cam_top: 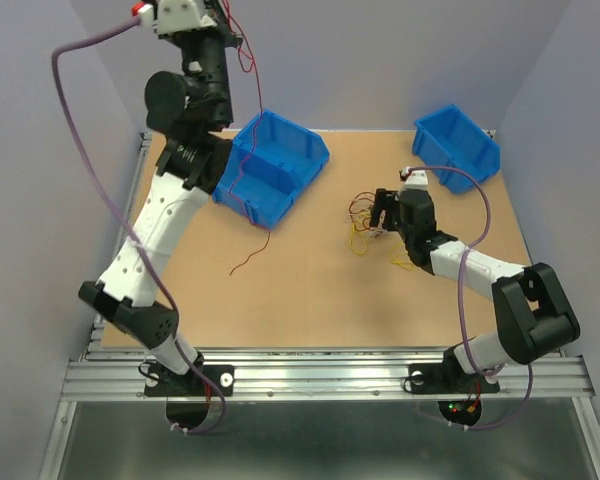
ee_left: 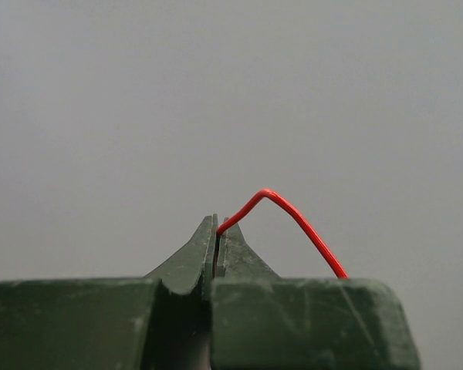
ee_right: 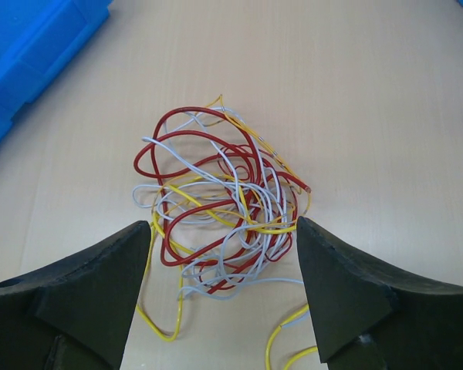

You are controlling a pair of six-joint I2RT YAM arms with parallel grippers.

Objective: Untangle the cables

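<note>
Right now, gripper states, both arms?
Left gripper: closed, pinching a red cable.
Right gripper: open above the cable tangle, holding nothing.

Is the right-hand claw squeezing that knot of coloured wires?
No, the right gripper is open, its jaws standing wide apart on either side of the wire tangle.

Btm end of red cable (ee_left: 312, 237) in front of left blue bin

Red, yellow and white cables (ee_right: 216, 208) lie in one loose tangle; a single red cable (ee_left: 293, 212) hangs apart.
</note>
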